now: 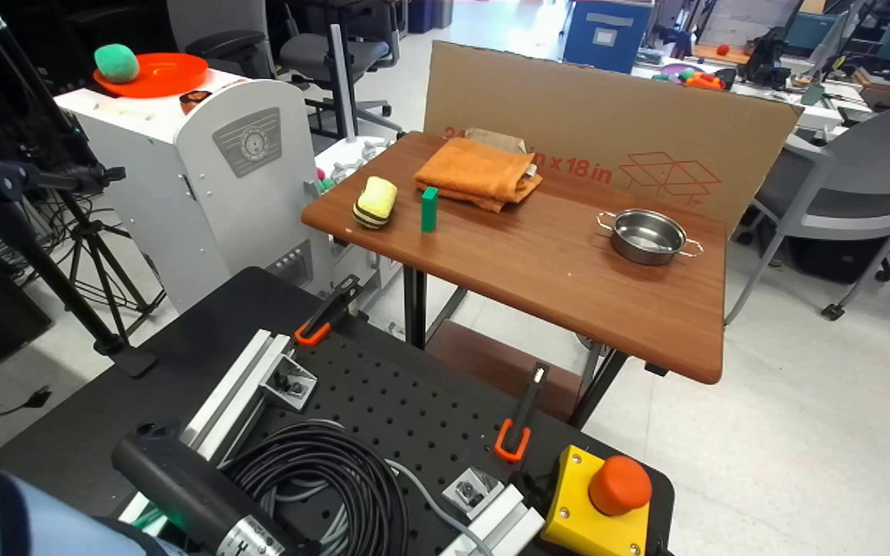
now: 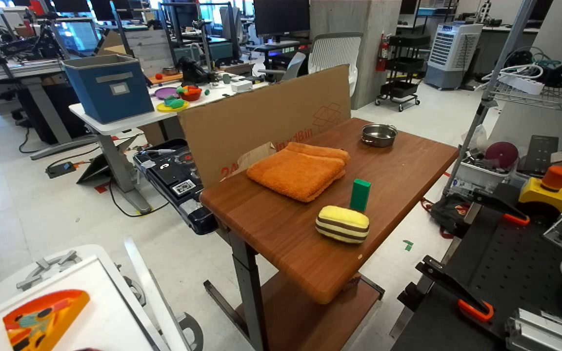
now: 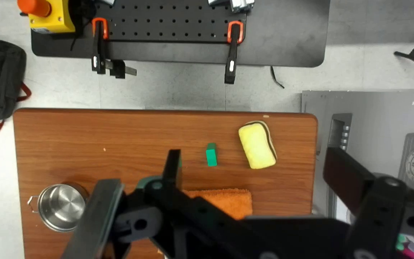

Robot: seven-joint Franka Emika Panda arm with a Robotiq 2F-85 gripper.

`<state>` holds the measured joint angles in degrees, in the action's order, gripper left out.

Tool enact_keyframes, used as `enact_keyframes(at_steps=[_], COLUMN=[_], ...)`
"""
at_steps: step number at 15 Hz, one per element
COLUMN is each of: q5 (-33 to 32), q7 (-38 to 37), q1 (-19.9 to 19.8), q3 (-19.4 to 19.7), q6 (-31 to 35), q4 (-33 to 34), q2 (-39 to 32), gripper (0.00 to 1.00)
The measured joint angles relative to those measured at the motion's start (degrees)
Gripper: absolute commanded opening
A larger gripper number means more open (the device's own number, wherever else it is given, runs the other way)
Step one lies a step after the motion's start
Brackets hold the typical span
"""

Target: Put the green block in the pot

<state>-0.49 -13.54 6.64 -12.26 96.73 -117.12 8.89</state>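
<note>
The green block stands upright on the brown table, between the yellow rounded object and the orange cloth. It also shows in an exterior view and in the wrist view. The silver pot sits toward the table's other end, with thin side handles; it also shows in an exterior view and in the wrist view, where its inside looks empty. My gripper is open with nothing between its fingers, high above the table. It is out of view in both exterior views.
A folded orange cloth lies behind the block. A yellow striped object lies beside the block. A cardboard sheet stands along the table's back edge. A black bench with clamps and a red stop button stands in front.
</note>
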Motion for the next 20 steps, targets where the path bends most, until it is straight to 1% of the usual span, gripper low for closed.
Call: enact_keyframes(at_steps=[3,6,9,13,20], q5=[-1.94,-3.11,-3.13,-3.43,-7.10], q7=[0.99,1.00,1.37,3.29,4.27], q1=[-0.58,-0.95,-0.89,0.08,1.18], q3=[1.73,3.27,3.64,3.61,3.64], q6=[7.84,15.89,21.90,26.14,29.47], q4=[-1.36,-2.21,-3.35,-6.06,-10.95], q2=[-2.44,-6.56,-11.14,-15.29,-19.54], gripper=[1.00,1.00,1.00,1.00,1.00])
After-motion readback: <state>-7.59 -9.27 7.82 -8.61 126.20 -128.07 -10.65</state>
